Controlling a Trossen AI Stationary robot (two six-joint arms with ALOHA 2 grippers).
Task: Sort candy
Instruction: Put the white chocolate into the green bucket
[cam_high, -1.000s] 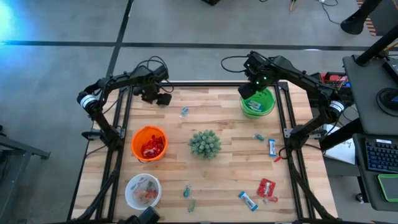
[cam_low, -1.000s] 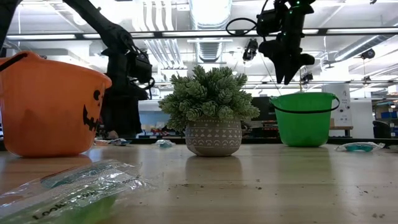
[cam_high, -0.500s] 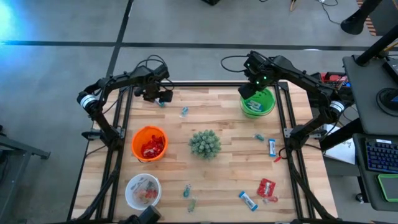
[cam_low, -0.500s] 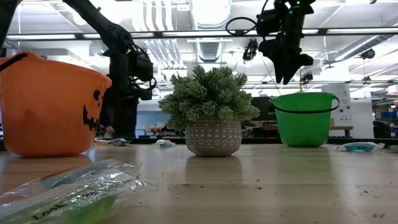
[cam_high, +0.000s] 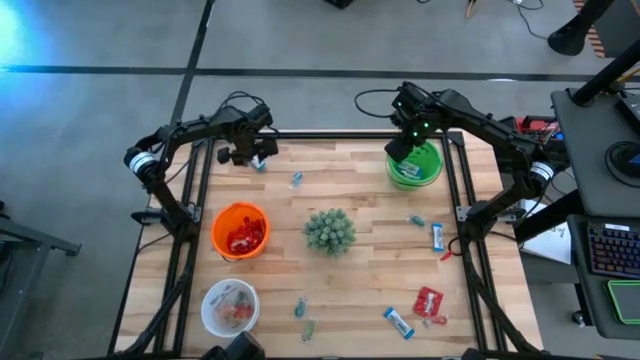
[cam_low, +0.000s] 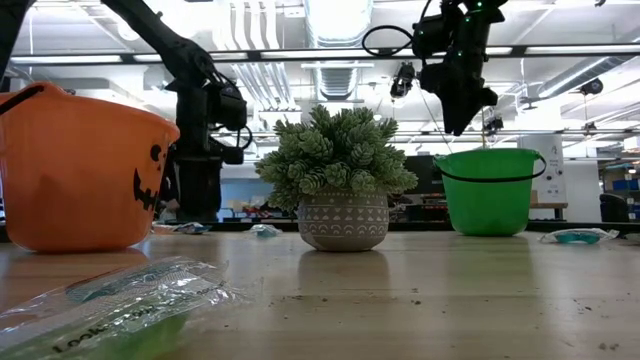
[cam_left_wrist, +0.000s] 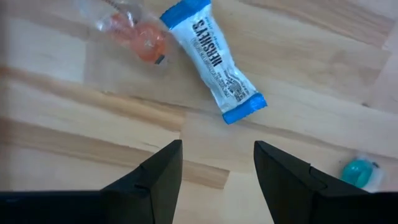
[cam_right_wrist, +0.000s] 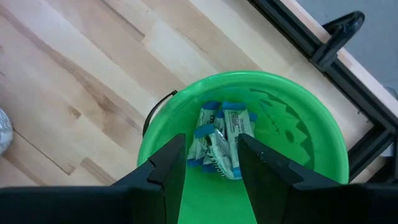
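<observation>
left gripper: we see the left gripper (cam_left_wrist: 214, 168) low over the far-left corner of the table (cam_high: 360, 270), fingers spread apart, nothing between them.
target: blue-and-white bar (cam_left_wrist: 212, 60) lies flat on the wood just ahead of the open jaws, not touched.
axis: bar's long axis runs diagonal to the gap between the fingers, so we judge a wrist turn or a slanted pinch across its narrow width is needed.
neighbours: an orange sweet in clear wrap (cam_left_wrist: 140, 38) sits just beside one end of the bar; a teal piece (cam_left_wrist: 359, 172) lies off to the other side, apart from it.
nearer arm: left arm by far; we judge this pick is its job.
right gripper: right gripper (cam_right_wrist: 212, 163) hangs above the green bucket (cam_right_wrist: 305, 134), jaws partly open and empty; blue-and-white bars (cam_right_wrist: 219, 140) already lie inside the bucket.
other candy: red packet (cam_high: 428, 302) and more bars lie on the near-right part of the table; the orange bucket (cam_high: 240, 230) holds red pieces, the white bowl (cam_high: 229, 306) holds mixed ones.
change: versus a second ago, we see the left gripper shifted slightly toward the table's far edge, now beside the bar; the right arm looks unmoved above the green bucket.
risk: we judge the orange sweet could get dragged along.
</observation>
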